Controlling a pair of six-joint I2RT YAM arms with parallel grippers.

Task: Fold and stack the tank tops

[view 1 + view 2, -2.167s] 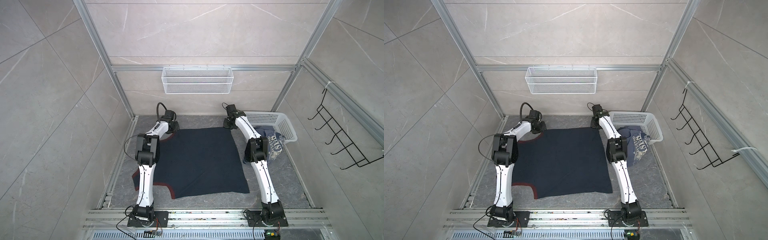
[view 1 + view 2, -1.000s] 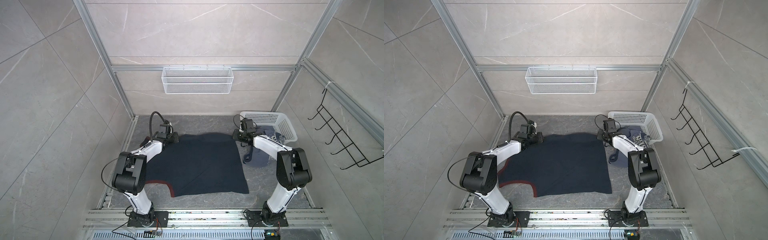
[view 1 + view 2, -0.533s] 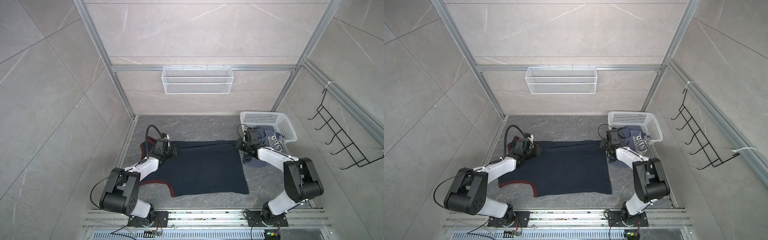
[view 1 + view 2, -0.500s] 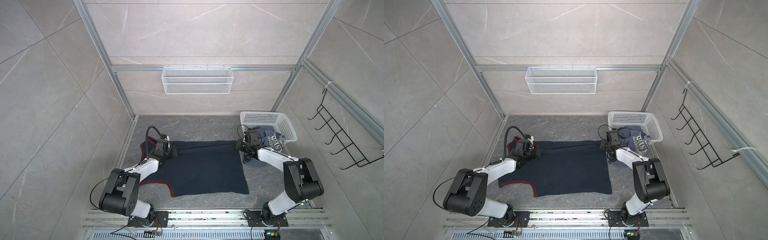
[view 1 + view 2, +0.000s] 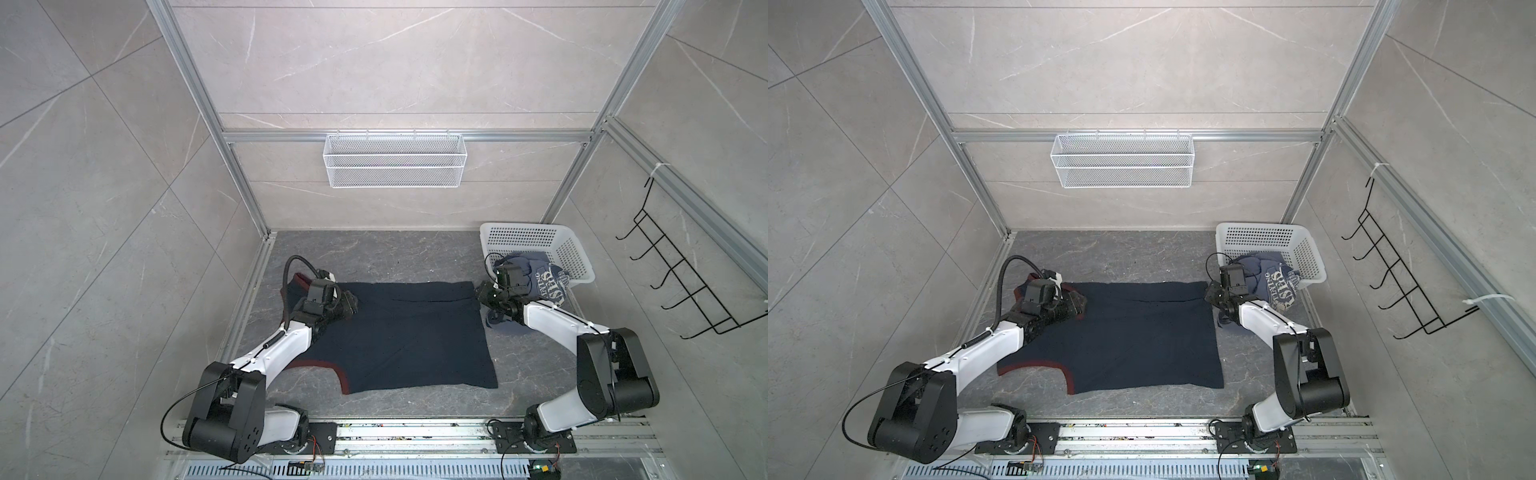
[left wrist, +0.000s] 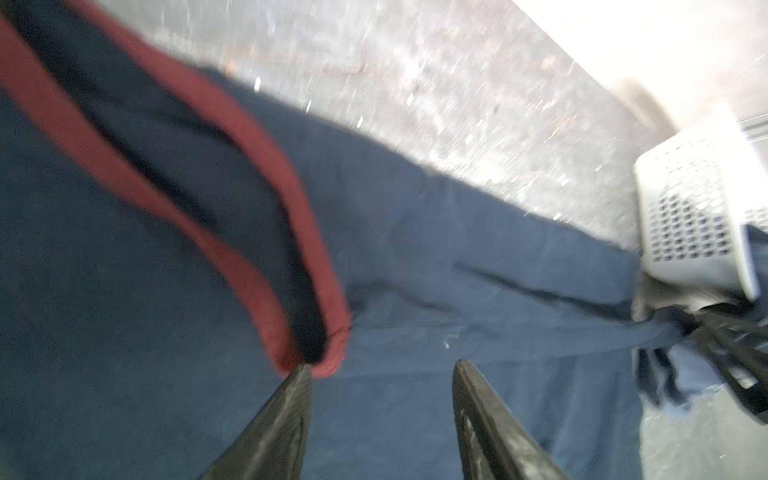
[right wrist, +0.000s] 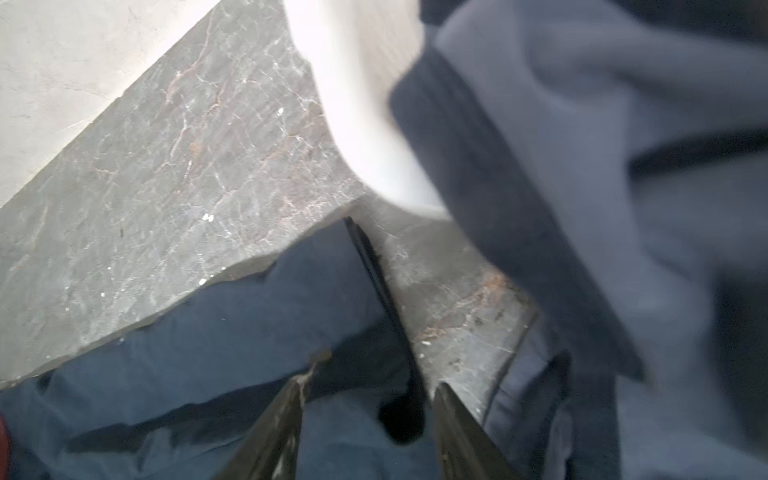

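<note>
The dark navy tank top with maroon trim lies on the grey floor in both top views, its far edge doubled over toward the front. My left gripper stands open low over its far left corner, and the maroon strap loop lies below the fingertips. My right gripper is open over the far right corner of the navy cloth. The slate-blue tank top with whitish lettering hangs out of the white basket, just behind the right gripper.
A white wire shelf hangs on the back wall and a black hook rack on the right wall. A metal rail carrying both arm bases runs along the front. The basket stands in the far right corner.
Both arms drew back toward the front, bringing the navy top's far edge with them. Both grippers went from shut on the cloth to open, and the edge now lies folded over.
</note>
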